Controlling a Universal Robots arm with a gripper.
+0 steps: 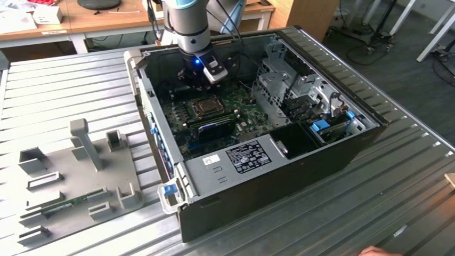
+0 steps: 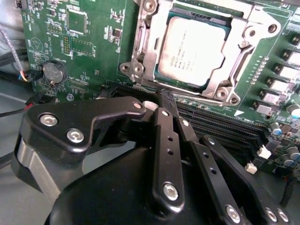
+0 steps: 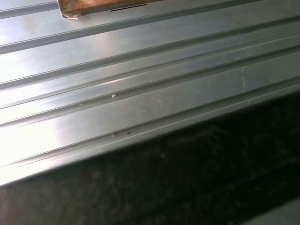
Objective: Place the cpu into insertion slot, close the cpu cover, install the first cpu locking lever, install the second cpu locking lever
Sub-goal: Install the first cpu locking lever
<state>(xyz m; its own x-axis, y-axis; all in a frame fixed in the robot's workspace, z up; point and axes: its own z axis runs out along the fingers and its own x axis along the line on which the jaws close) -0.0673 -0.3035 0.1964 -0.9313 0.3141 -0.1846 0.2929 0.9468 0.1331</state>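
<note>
Hovering at the edge of the insertion slot [image 2: 131,68] is my claw [image 2: 165,99], fingers closed together, gripping nothing I can see. The cpu [image 2: 192,49] sits seated under the lowered cpu cover [image 2: 150,47] — I judge a slow, square press best here.

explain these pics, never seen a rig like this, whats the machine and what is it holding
It is a robot arm reaching into an open computer case that lies on a metal table. The exterior view looks on from outside; the second wrist view rides on the arm. The second wrist view shows the claw above the green circuit board, where the cpu is already seated, framed by the cpu cover. No part shows at the claw's tip. A grey tray lies at the exterior view's left.
</note>
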